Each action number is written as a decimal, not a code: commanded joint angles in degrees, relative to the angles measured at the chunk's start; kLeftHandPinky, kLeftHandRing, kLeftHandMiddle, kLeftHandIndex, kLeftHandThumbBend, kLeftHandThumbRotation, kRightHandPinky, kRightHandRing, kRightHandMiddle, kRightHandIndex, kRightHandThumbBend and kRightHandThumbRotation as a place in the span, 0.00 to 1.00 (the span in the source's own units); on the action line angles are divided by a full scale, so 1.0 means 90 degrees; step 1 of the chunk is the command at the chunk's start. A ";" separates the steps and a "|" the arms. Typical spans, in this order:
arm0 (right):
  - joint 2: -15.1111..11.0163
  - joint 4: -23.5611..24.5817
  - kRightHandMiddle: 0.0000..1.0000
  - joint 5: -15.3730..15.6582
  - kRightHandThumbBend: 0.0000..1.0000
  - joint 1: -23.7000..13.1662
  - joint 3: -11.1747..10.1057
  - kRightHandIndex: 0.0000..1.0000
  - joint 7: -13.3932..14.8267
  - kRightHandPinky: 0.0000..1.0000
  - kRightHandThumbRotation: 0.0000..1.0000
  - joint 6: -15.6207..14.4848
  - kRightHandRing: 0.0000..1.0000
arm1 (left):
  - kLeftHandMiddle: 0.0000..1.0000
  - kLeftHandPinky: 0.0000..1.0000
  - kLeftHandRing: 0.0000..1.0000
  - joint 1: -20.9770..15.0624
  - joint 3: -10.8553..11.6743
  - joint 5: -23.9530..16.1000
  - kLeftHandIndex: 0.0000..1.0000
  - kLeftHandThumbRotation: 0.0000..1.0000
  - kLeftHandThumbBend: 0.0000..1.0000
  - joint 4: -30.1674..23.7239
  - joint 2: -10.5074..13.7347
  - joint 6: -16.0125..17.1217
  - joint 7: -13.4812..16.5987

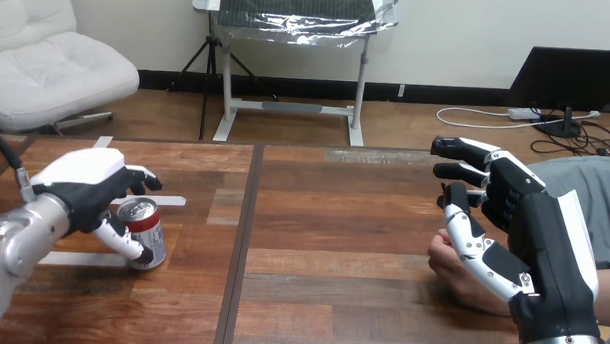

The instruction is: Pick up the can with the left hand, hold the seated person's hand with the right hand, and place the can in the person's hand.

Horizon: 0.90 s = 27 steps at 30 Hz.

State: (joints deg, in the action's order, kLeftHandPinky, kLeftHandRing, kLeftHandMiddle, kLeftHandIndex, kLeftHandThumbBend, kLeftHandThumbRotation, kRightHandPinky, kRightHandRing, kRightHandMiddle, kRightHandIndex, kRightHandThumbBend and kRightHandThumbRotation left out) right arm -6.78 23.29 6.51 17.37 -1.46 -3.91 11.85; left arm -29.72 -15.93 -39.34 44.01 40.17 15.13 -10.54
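Left hand (88,188): thumb and fingers still open at the upright can (145,231), which stands on the table (329,244) between white tape strips (84,260). Right hand (519,230): fingers loosely extended, holding nothing, over the person's hand (454,270), partly hiding it.

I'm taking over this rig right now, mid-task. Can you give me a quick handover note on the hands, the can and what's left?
Left hand: fingers and thumb still open at the can, which stands upright on the table at the left, not yet lifted.
Right hand: open, fingers relaxed, over the person's hand, which rests on the table at the right; no hold visible.
Done: left hand brought to the can.
Left: grasp and lift the can, hold the person's hand, place the can in it.
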 commanded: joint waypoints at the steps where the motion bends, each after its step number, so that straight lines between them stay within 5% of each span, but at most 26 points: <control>1: -0.0053 0.0185 0.78 -0.0121 0.16 -0.0414 -0.0057 0.71 -0.0026 0.59 0.00 0.0047 0.73 | 0.82 0.75 0.80 -0.0563 -0.0127 -0.0081 0.82 0.18 0.78 0.0220 -0.0068 0.0044 0.0271; 27: -0.0129 0.0164 0.77 -0.0053 0.15 -0.0452 -0.0087 0.70 -0.0080 0.57 0.00 0.0084 0.73 | 0.83 0.72 0.80 -0.0634 -0.0261 -0.0058 0.82 0.19 0.77 0.0367 -0.0113 -0.0093 0.0374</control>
State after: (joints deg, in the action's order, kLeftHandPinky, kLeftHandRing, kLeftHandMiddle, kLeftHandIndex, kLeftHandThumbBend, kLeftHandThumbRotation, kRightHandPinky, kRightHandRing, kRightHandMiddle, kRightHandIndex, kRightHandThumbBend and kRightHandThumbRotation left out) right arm -7.20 23.29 6.54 17.29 -1.79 -4.57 11.85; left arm -30.14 -18.42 -40.11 47.24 39.53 14.80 -8.96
